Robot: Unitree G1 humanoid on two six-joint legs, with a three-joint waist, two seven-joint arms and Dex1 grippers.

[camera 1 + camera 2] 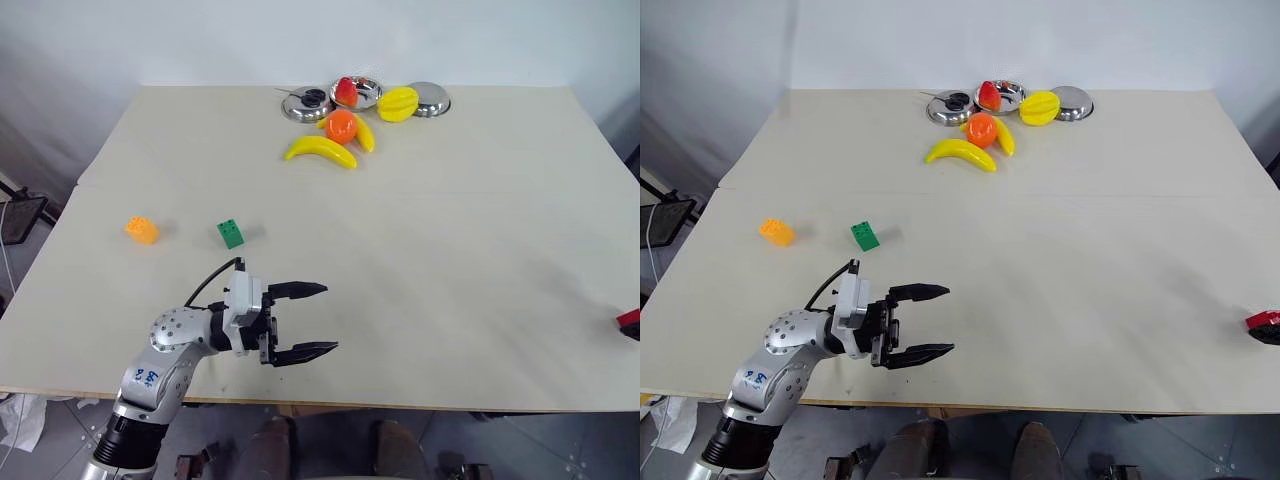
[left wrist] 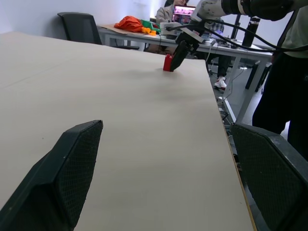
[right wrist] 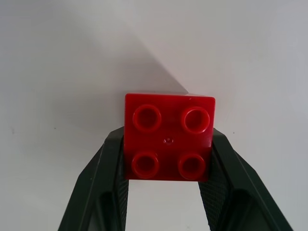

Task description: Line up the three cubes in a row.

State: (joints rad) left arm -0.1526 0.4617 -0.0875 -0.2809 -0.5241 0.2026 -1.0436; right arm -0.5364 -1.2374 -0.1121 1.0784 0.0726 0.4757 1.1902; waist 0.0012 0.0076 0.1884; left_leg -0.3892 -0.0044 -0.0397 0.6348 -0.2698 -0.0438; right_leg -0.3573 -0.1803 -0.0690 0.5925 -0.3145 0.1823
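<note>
Cubes first: the red cube (image 3: 168,137) sits between the two black fingers (image 3: 103,178) of my right gripper (image 3: 168,159), studs facing the wrist camera, the pads pressed against its two opposite sides, so I read this hand as clamped on the red cube. In the head views it shows at the far right edge of the table (image 1: 450,300), well apart from the other two; the left wrist view shows it near that edge with the right gripper on it. I cannot tell from these frames whether it is resting on the tabletop or just off it. The green cube (image 1: 230,233) and the orange cube (image 1: 141,230) lie on the left half of the table, near one another and roughly level across my view, orange to the left of green, both slightly skewed. My left gripper (image 1: 304,320) hovers in front of the green cube, pointing toward the right, jaws spread wide and holding nothing. At the far side of the table are the toy fruits, a banana (image 1: 320,150) among them, and steel bowls (image 1: 431,98), well clear of the working area. Progress, as I judge it: none of the row is built yet. Orange and green make a loose start, with red grasped but a whole table-width away. What remains is carrying red across, setting it beside green, and squaring up all three.
</note>
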